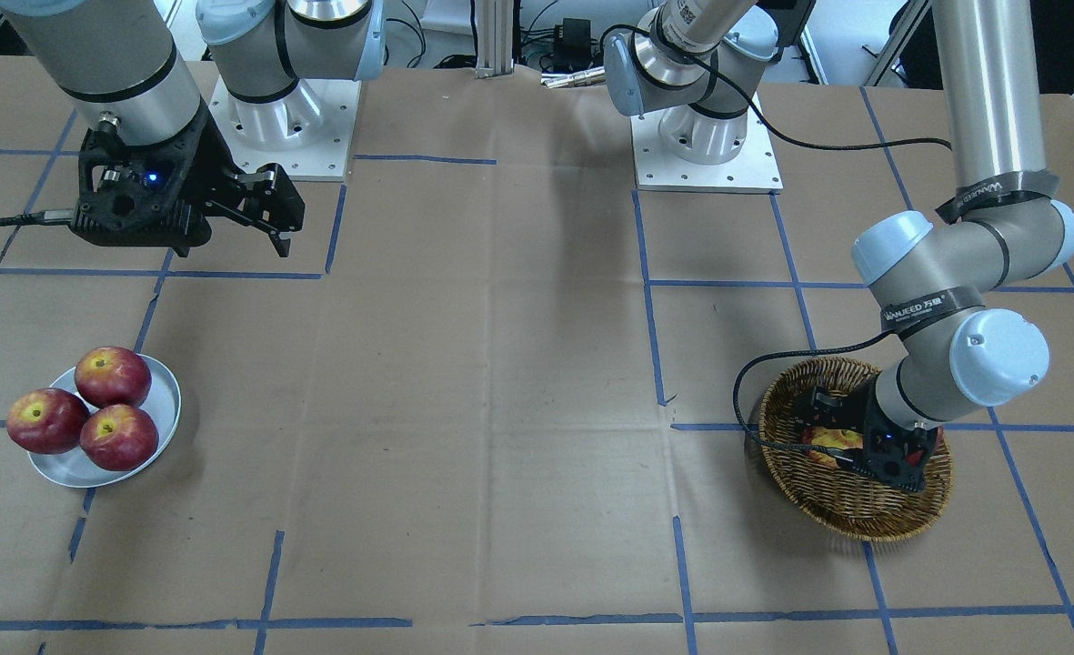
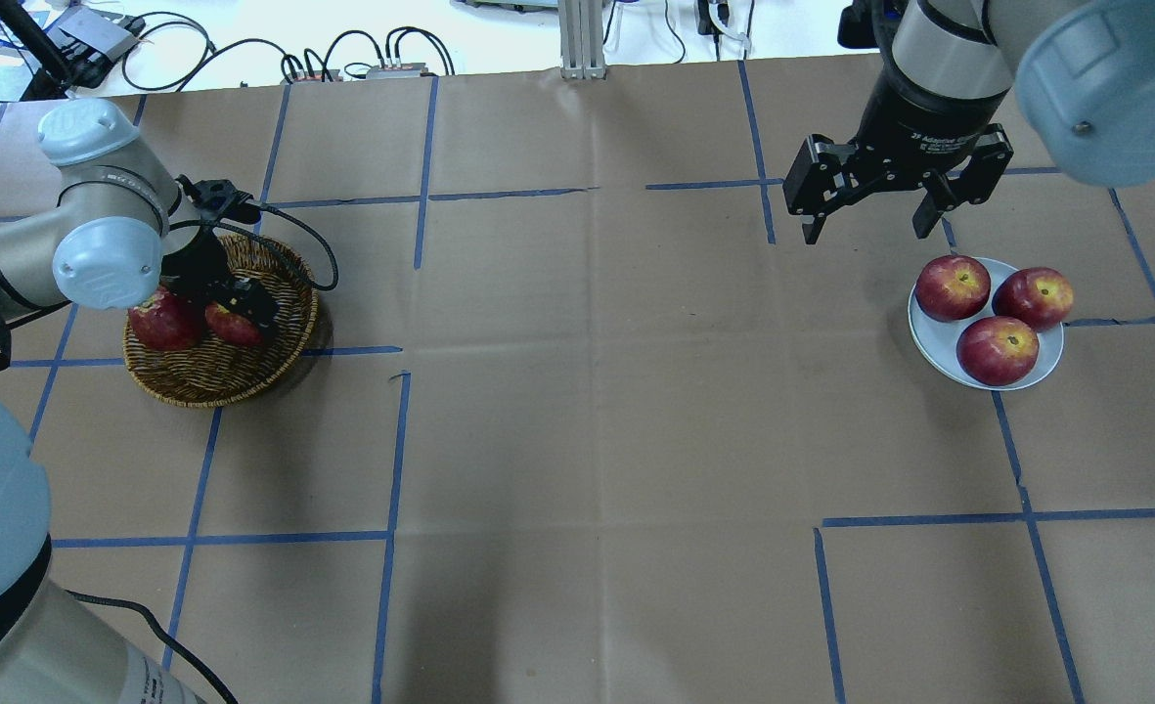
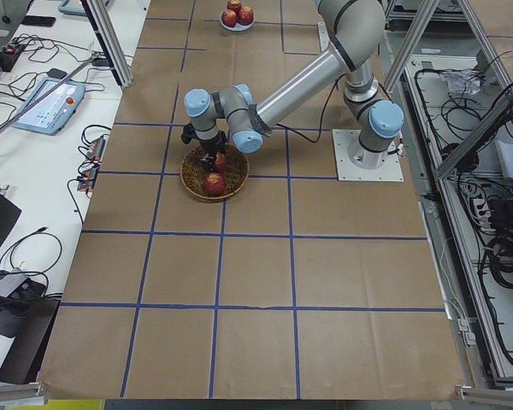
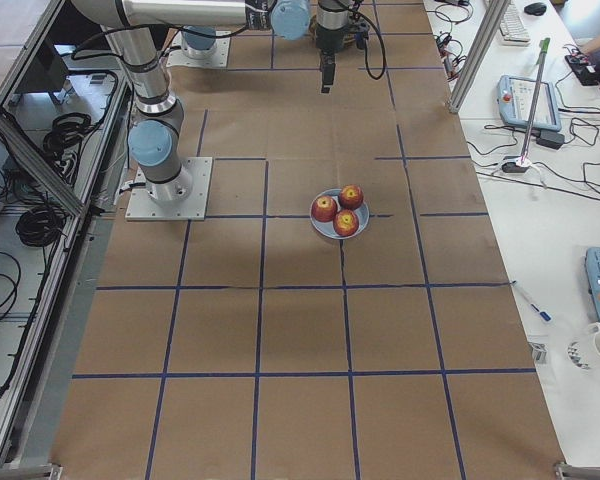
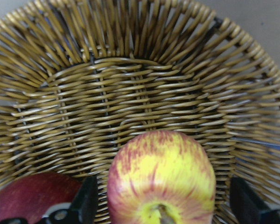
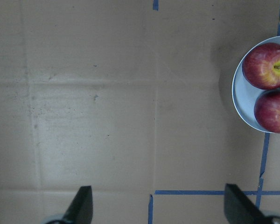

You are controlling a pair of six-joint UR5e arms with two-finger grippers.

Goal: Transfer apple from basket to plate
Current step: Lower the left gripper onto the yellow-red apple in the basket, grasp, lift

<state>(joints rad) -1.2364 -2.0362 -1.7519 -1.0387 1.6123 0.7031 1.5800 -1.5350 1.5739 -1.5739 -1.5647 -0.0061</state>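
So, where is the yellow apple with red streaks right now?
The apple lies in the basket, at the left of the overhead view, between the open fingers of the left gripper, with a dark red apple beside it.

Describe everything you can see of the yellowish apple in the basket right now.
The apple is pale yellow with red streaks, its skin smooth and unbroken. Its yellow top, with a short stem, faces the left wrist camera. It lies on the woven floor of the wicker basket. The left gripper is open and straddles it, one finger on each side with a small gap showing, so nothing grips it yet. A dark red apple lies just beyond one finger.
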